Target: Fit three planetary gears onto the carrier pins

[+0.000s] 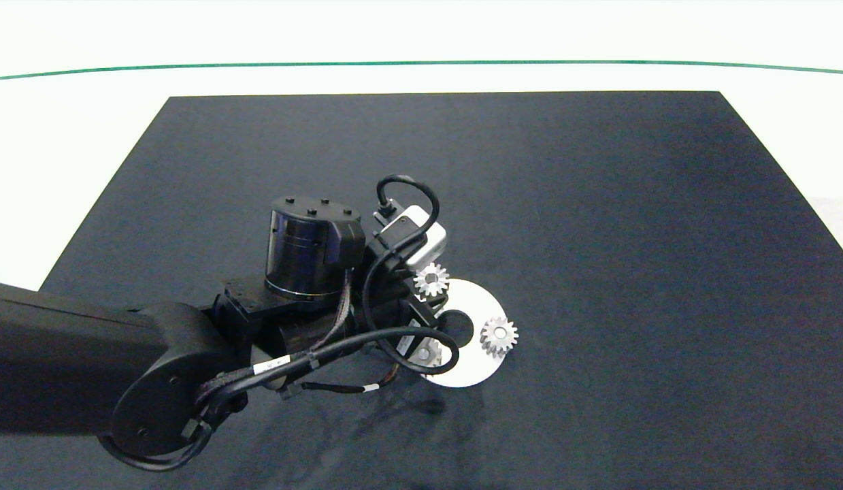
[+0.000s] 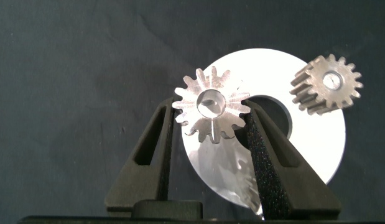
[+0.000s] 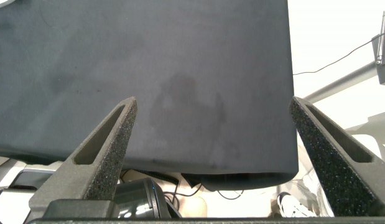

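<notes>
**Left gripper grasped a gear over the carrier disc**

A dark mat (image 1: 598, 204) covered the table, with a pale surface beyond its far edge. The left arm (image 1: 88, 367) reached in from the left, its wrist hanging over the left part of the white ring-shaped disc (image 1: 479, 299), which lay near the middle of the mat. The left gripper (image 2: 211, 121) was clenched on one planetary gear (image 2: 211, 102), its two grey fingers (image 2: 152, 149) pressed against the gear's sides just above the disc beside the centre hole (image 2: 279, 115). In the head view that gear (image 1: 432, 279) sat at the disc's far-left edge. A second gear (image 1: 499, 335) was seated at the disc's right edge, a pin end showing in its bore (image 2: 332, 79). A third gear (image 1: 429, 352) showed only partly at the disc's near-left, behind a cable. The right gripper (image 3: 211, 149) hung off the mat's edge, its fingers (image 3: 102, 149) spread wide and holding nothing.
</notes>
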You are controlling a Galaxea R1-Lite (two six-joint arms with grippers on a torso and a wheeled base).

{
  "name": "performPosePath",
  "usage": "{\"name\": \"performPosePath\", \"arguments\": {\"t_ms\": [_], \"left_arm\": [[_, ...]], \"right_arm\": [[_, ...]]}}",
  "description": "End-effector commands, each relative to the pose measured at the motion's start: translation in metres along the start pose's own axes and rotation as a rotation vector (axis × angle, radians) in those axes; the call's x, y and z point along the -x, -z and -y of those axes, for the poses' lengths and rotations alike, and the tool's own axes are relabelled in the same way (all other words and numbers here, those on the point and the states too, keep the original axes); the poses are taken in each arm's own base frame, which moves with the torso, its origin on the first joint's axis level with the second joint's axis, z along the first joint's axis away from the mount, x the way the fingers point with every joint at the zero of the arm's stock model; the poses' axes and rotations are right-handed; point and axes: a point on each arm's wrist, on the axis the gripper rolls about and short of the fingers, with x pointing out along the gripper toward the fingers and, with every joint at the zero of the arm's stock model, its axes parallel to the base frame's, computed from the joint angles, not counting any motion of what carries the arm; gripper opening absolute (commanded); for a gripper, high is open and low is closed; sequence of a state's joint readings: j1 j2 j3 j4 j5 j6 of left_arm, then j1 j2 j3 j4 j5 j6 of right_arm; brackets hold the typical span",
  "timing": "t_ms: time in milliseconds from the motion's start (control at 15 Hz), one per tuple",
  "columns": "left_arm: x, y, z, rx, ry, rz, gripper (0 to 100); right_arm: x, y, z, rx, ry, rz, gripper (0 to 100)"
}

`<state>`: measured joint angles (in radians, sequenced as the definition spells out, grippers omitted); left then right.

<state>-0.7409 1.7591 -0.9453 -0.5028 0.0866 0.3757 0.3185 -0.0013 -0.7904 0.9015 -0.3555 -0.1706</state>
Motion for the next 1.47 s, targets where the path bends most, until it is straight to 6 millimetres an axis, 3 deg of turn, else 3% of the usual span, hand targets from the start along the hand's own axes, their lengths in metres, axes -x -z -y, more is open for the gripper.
{"name": "performPosePath", "arguments": {"t_ms": [67,1467], "left_arm": [[-0.007,0.003,0.002,-0.003,0.003,-0.011,10],[-0.027,-0.001,0.005,0.002,0.008,-0.002,10]], "right_arm": [[0.0,0.0,0.0,0.004,0.0,-0.006,100],[0.0,0.0,0.0,0.003,0.001,-0.004,100]]}}
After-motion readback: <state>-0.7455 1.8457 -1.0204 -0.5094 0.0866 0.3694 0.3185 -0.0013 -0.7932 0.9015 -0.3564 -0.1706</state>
